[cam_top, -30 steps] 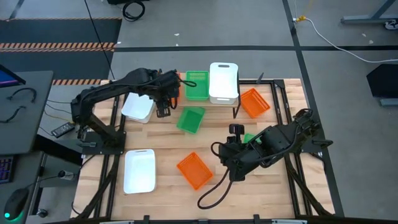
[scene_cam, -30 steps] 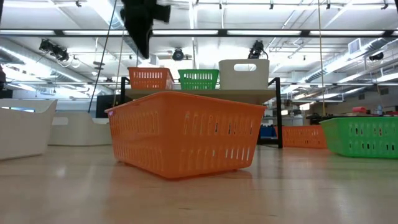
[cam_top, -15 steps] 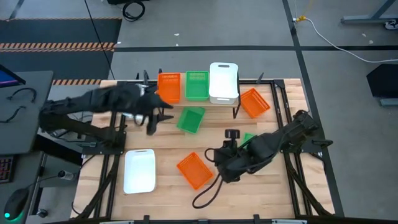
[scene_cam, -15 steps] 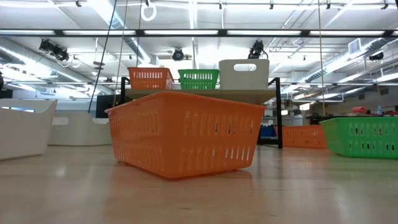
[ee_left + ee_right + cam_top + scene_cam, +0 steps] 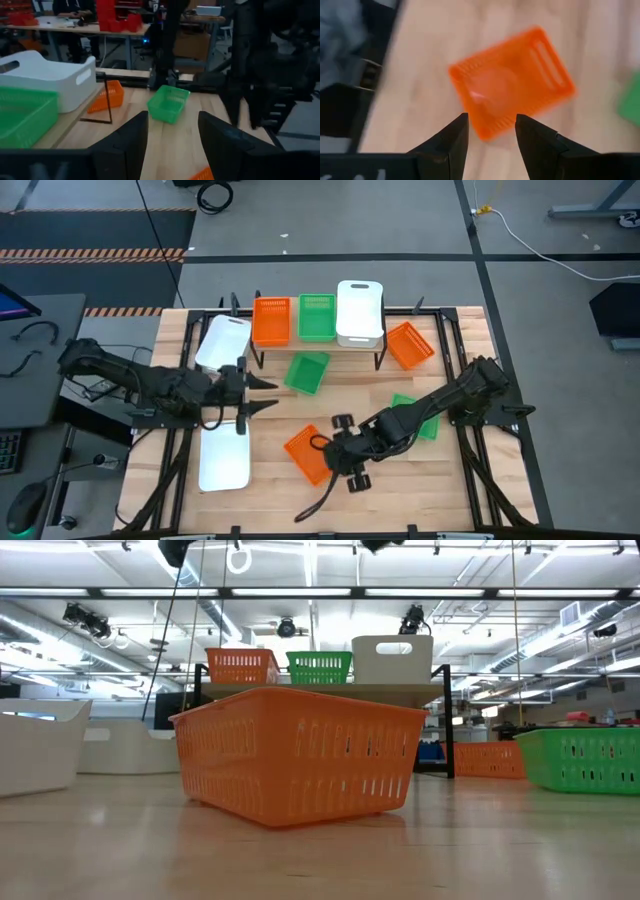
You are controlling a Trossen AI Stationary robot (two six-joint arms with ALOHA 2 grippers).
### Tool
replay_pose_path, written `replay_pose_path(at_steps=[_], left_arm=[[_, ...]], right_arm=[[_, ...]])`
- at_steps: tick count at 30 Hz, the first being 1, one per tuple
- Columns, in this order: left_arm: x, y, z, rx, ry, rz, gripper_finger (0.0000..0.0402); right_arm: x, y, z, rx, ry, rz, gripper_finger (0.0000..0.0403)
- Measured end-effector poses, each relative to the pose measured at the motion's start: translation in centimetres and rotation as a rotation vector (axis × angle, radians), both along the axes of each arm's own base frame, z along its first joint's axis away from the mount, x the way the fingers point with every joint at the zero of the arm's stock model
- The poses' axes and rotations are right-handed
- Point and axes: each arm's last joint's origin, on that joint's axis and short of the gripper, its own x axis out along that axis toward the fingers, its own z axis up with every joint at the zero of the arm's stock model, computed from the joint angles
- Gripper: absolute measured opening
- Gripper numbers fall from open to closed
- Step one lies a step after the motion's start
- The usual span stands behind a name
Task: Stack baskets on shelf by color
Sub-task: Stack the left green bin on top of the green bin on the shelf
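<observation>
While 3 baskets, orange (image 5: 271, 320), green (image 5: 317, 317) and white (image 5: 359, 311), sit on the shelf (image 5: 320, 690), the right gripper (image 5: 490, 131) hovers spread above a loose orange basket (image 5: 512, 80); the left gripper (image 5: 262, 393), also spread, hangs beside a white basket (image 5: 224, 455).

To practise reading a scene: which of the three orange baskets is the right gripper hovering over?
The orange basket lying loose on the table's front middle, under the open right gripper. The other two sit on the shelf and beside its right end.
</observation>
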Motion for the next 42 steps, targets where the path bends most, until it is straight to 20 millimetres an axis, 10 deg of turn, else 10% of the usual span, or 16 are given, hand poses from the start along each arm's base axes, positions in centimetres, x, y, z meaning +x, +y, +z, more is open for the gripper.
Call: replay_pose_path(at_steps=[11, 19, 28, 42], left_arm=[[-0.5, -0.7, -0.3, -0.001, 0.014, -0.041, 0.0173], [-0.5, -0.7, -0.6, -0.042, 0.042, -0.033, 0.0172], [-0.7, -1.1, -1.1, -0.064, 0.092, -0.088, 0.0170], [-0.9, -1.5, -1.0, -0.061, 0.085, -0.085, 0.0149]], right_arm=[[-0.6, 0.6, -4.7, 0.026, 0.043, 0.018, 0.0168], [-3.9, -1.4, -7.8, -0.131, 0.338, -0.299, 0.0168], [-7.0, -3.5, -6.7, -0.125, 0.255, -0.496, 0.0168], [0.7, -13.3, -5.7, -0.001, -0.351, -0.421, 0.0168]])
